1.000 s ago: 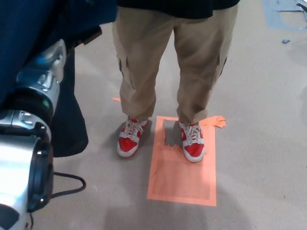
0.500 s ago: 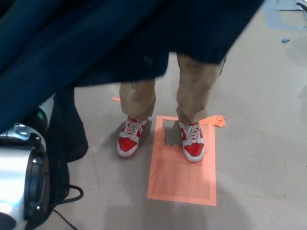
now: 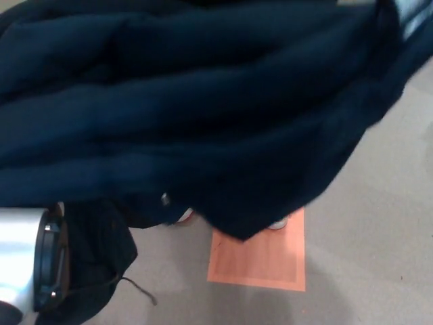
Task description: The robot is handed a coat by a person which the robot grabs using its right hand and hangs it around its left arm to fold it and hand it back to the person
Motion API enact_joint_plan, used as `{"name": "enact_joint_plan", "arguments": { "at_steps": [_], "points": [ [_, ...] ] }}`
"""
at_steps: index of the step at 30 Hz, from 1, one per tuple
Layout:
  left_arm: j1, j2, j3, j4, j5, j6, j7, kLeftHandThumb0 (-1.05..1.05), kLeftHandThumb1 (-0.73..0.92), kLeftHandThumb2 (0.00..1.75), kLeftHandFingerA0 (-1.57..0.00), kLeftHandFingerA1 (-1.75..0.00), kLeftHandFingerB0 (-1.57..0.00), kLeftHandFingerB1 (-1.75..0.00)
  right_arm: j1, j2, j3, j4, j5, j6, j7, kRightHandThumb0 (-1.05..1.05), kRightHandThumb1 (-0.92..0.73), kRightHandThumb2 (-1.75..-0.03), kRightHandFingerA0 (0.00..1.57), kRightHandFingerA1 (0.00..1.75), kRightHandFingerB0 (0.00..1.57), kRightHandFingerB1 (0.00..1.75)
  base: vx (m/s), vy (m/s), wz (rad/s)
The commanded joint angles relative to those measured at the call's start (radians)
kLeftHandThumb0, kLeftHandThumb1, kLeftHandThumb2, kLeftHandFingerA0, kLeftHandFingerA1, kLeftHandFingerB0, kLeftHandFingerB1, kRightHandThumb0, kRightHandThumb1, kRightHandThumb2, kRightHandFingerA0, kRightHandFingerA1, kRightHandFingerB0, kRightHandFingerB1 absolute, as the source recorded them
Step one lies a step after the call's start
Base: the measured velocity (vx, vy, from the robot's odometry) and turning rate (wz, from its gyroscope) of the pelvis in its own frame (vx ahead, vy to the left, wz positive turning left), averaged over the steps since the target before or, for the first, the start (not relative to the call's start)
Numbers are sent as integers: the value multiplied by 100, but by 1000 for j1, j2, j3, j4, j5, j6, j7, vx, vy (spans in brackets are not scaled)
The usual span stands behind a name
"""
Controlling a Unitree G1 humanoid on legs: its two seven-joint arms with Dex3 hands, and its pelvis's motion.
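A dark navy coat fills most of the head view, spread in thick folds from the left edge to the upper right corner. It drapes over my left arm, of which only a silver segment shows at the lower left. A loose part of the coat with a thin cord hangs beside that segment. Neither of my hands shows; the coat hides where they are. Of the person, only slivers of the red and white shoes peek out under the coat's lower edge.
An orange rectangle is marked on the grey floor under the person's feet. Bare floor shows at the right and along the bottom.
The coat has swept down and to the right across the view. It now hides the person's legs and nearly all of the shoes. Less of my left arm shows.
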Motion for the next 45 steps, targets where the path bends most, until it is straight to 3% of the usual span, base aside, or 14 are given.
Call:
{"name": "enact_joint_plan", "arguments": {
  "at_steps": [1,3,8,9,10,12,16,21,30,32,33,38,39,45],
  "points": [
    [-32,86,39,-13,-24,-30,-23,-84,74,83,-8,-26,-8,-25,550,43,114,2,20,35,50,-22,-92,-68,109,61,109,89,0,0,0],
    [-36,86,35,-17,-21,-33,-31,-85,75,107,-8,-28,-10,-30,571,29,170,48,-4,5,68,-25,-89,-68,112,66,111,91,0,0,0],
    [-34,83,34,-25,-18,-49,-39,-76,90,69,-10,-24,-10,-24,595,-47,356,102,-123,15,105,-35,-89,-67,103,56,103,79,0,0,0],
    [-34,79,38,-26,-22,-43,-43,-84,74,106,-7,-30,-10,-30,580,-67,407,160,-125,-41,143,-72,-79,-64,35,40,36,36,0,0,0],
    [-33,77,38,-27,-23,-43,-46,-76,89,68,-9,-25,-10,-24,571,-80,438,182,-118,-55,174,-81,-60,-96,2,31,6,24,0,0,0],
    [-31,75,35,-32,-16,-44,-45,-77,89,68,-10,-25,-11,-25,562,-96,469,186,-88,-34,197,-78,-67,-61,0,0,0,0,0,0,0],
    [-35,74,37,-39,-17,-45,-56,-85,74,106,-7,-29,-10,-29,529,-124,481,191,-63,0,167,-79,-66,-75,0,0,0,0,0,0,0],
    [-27,84,19,-43,8,-59,-61,-85,77,108,-8,-28,-8,-26,546,-113,384,231,42,0,146,-85,-75,-63,0,0,0,0,0,0,0],
    [-21,89,36,-51,-11,-56,-87,-85,76,107,-8,-28,-8,-28,554,-65,113,440,289,-19,192,-89,-64,-94,0,1,0,0,0,0,0],
    [-19,89,37,-53,-12,-58,-92,-85,76,107,-8,-27,-8,-27,545,-58,69,472,308,-27,194,-83,-79,-64,0,0,0,0,0,0,0],
    [-17,92,36,-57,-10,-57,-92,-83,76,84,-7,-25,-8,-26,534,-58,29,515,308,-44,157,-99,-71,-104,0,4,0,0,0,0,0],
    [-13,98,54,-68,-30,-44,-110,-84,75,106,-8,-27,-9,-29,481,2,-167,669,452,-51,143,-90,-78,-102,0,4,0,0,0,0,0],
    [-12,101,54,-68,-29,-46,-108,-77,89,68,-10,-25,-10,-24,472,11,-202,705,469,-63,146,-94,-77,-103,0,4,0,0,0,0,0],
    [-15,116,72,-68,-41,-45,-104,-77,87,68,-10,-25,-10,-24,426,69,-332,842,523,-95,113,-97,-76,-105,0,3,0,0,0,0,0]
  ]
}}
